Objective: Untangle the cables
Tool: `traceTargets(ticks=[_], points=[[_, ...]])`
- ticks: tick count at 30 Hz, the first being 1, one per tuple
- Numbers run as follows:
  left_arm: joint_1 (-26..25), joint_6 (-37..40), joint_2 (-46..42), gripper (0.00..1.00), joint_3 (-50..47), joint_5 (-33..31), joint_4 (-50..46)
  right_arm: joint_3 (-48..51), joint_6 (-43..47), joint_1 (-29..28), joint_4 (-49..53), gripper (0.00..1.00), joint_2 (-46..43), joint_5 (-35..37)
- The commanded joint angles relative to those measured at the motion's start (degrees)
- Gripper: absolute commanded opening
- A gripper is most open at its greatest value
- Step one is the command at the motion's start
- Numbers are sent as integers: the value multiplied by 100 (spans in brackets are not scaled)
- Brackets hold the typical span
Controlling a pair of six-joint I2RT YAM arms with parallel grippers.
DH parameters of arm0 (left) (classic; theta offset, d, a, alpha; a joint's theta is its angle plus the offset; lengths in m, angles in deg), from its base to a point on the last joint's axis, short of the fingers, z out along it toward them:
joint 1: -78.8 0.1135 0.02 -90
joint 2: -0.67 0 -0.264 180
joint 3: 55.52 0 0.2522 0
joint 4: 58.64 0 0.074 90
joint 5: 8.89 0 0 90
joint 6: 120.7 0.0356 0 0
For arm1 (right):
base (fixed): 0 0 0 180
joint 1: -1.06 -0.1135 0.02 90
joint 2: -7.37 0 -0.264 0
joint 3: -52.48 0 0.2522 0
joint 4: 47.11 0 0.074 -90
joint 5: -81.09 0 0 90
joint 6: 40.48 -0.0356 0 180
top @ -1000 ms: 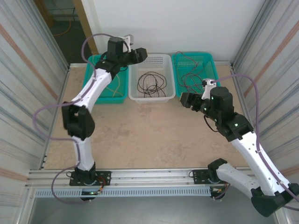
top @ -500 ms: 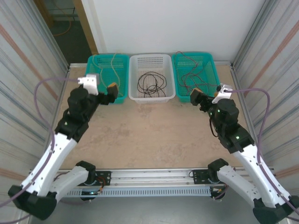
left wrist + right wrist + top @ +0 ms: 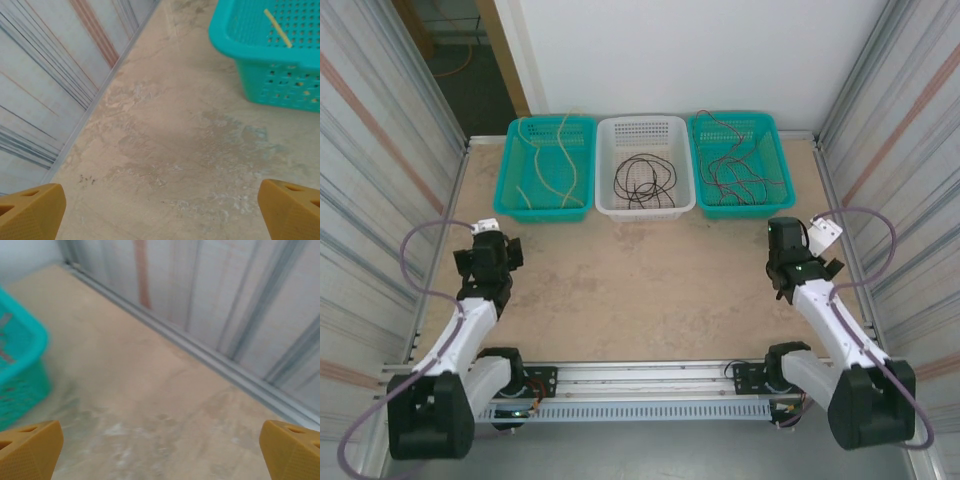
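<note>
The cables lie sorted in three baskets at the far edge of the table. Yellow-tan cables [image 3: 552, 168] are in the left teal basket [image 3: 517, 205]. A black cable [image 3: 646, 180] is in the white basket [image 3: 610, 205]. Red and black cables [image 3: 740, 172] are in the right teal basket [image 3: 775, 205]. My left gripper [image 3: 495, 250] is folded back at the near left, open and empty over bare table [image 3: 160, 212]. My right gripper [image 3: 788, 245] sits at the near right, also open and empty [image 3: 160, 450]. A yellow cable [image 3: 277, 27] shows inside the basket corner [image 3: 260, 55] ahead of the left gripper.
Corrugated metal walls [image 3: 380, 150] close in both sides, with a rail [image 3: 210, 355] along the right wall's foot. The right teal basket's corner [image 3: 22, 370] is at the left of the right wrist view. The tabletop [image 3: 640, 270] between the arms is bare.
Both arms have drawn back from the baskets to the near side and folded low. Both grippers have opened wide.
</note>
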State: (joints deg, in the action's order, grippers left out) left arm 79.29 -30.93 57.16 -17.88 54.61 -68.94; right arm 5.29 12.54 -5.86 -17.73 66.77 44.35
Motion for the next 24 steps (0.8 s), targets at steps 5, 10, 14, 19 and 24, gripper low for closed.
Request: traceTargets(ticks=[5,10,14,19,24], points=[[225,-124,1256,99,-382,915,2905,425,1398,311,-3017,99,1730,-138],[223,335,1738,99,-254,1881,3265,840,2683,280,-5360,99,2254,-2072],[258,370,1883,99,-35,2091,3000,944,3099,444,-5930,99,2641,-3500],[256,-542,1764,99,-199,1816,3060,1088,2894,768,-6180,99,2825,-4160],[-158,26,2779,99,-642,1961,5106,1154,2989,719,-6556,99,2953,-4053]])
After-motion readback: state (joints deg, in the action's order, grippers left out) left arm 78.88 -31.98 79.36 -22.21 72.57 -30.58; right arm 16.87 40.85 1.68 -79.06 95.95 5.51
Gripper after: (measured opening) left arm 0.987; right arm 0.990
